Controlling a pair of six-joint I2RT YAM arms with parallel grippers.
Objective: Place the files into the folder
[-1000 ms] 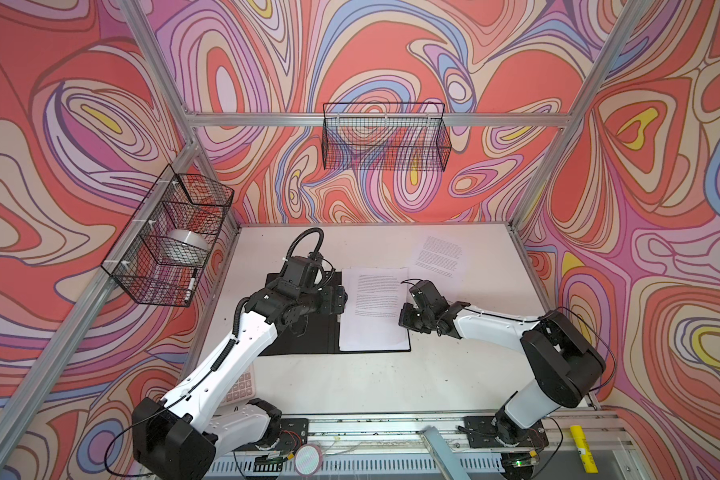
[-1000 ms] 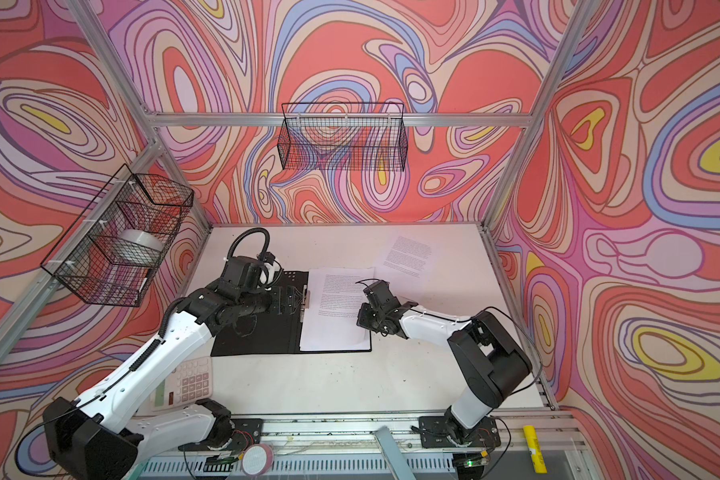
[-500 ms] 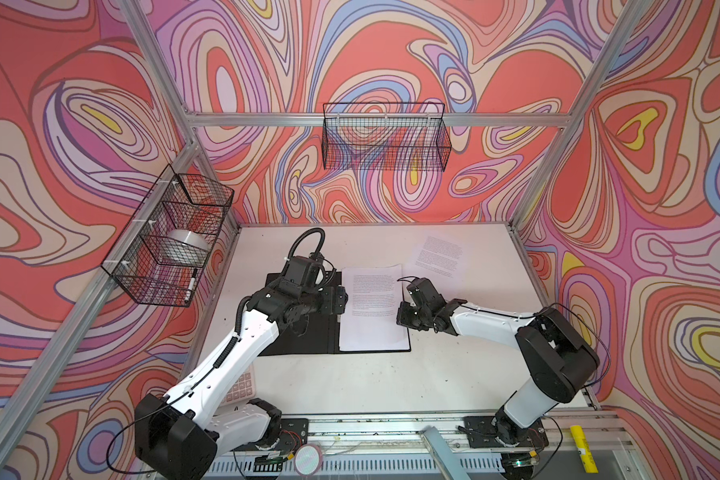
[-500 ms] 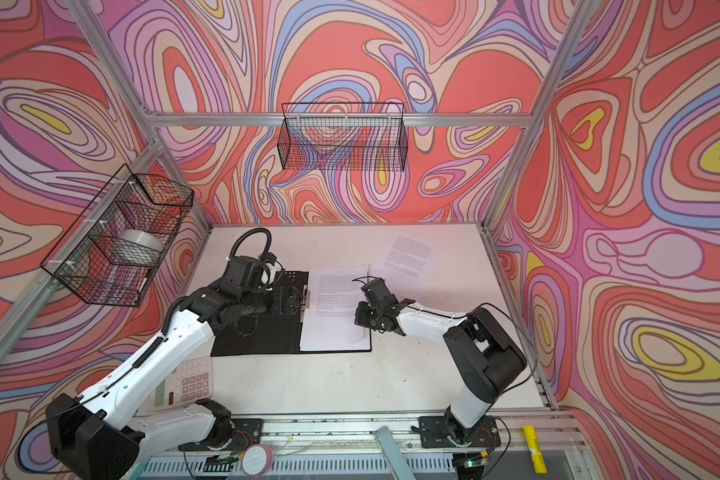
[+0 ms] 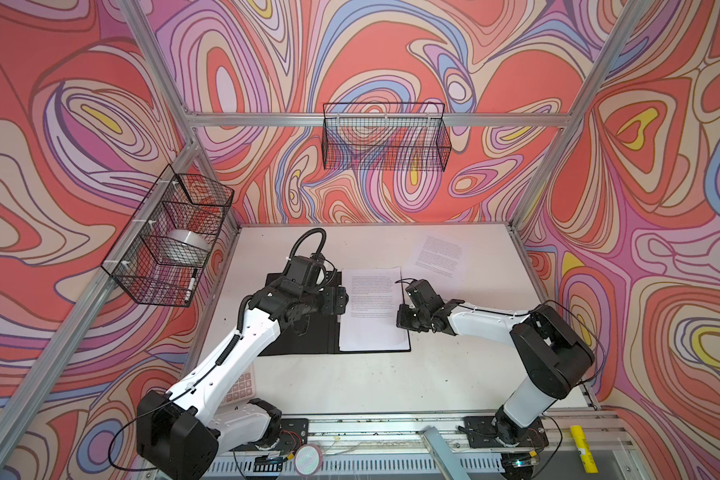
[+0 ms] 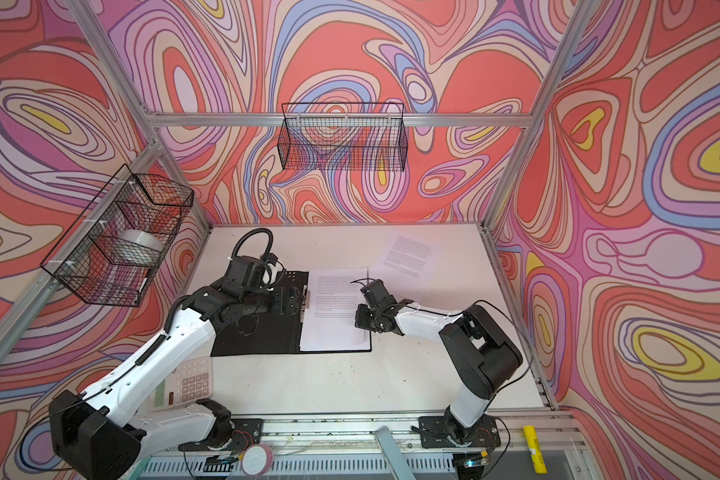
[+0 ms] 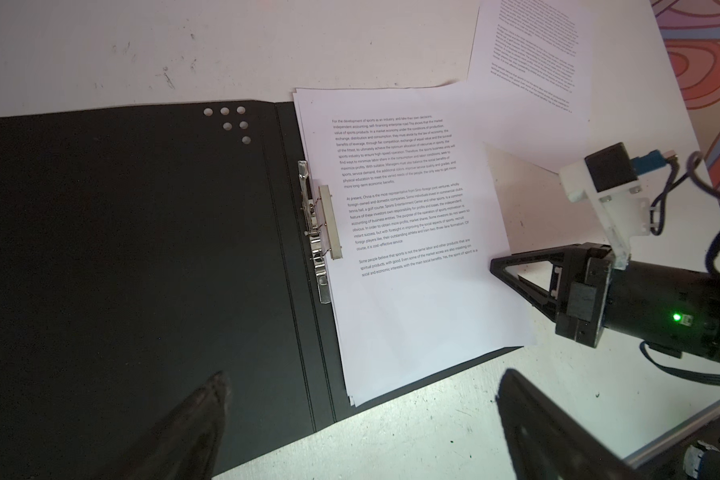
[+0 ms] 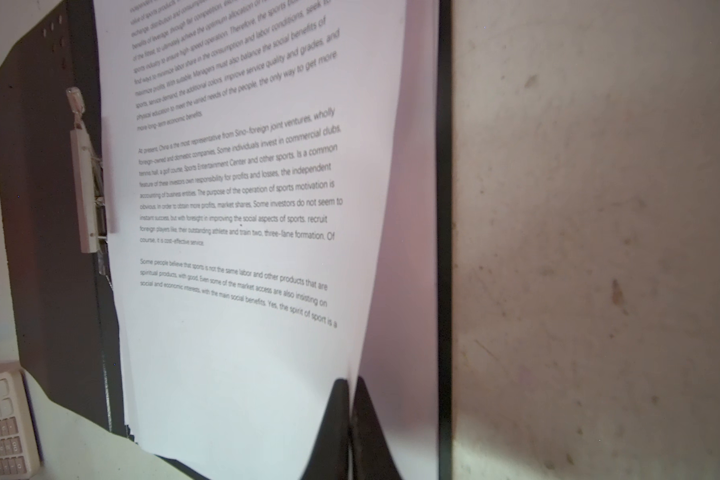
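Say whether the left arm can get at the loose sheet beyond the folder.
Probably yes: the left claw is open and nothing stands between it and the loose sheet; the reach looks long.

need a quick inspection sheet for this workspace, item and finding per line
surface: white table, scuffed, dark specks
job's things: folder open, black inside up; stack of files on its right half beside the clip; loose sheet farther back, to the right
clutter: calculator by the left arm's base
grippers: left gripper open over the folder; right gripper shut on the top file at its edge
cables: black hose looped over left wrist
surroundings: back wire basket; side basket with tape roll and marker
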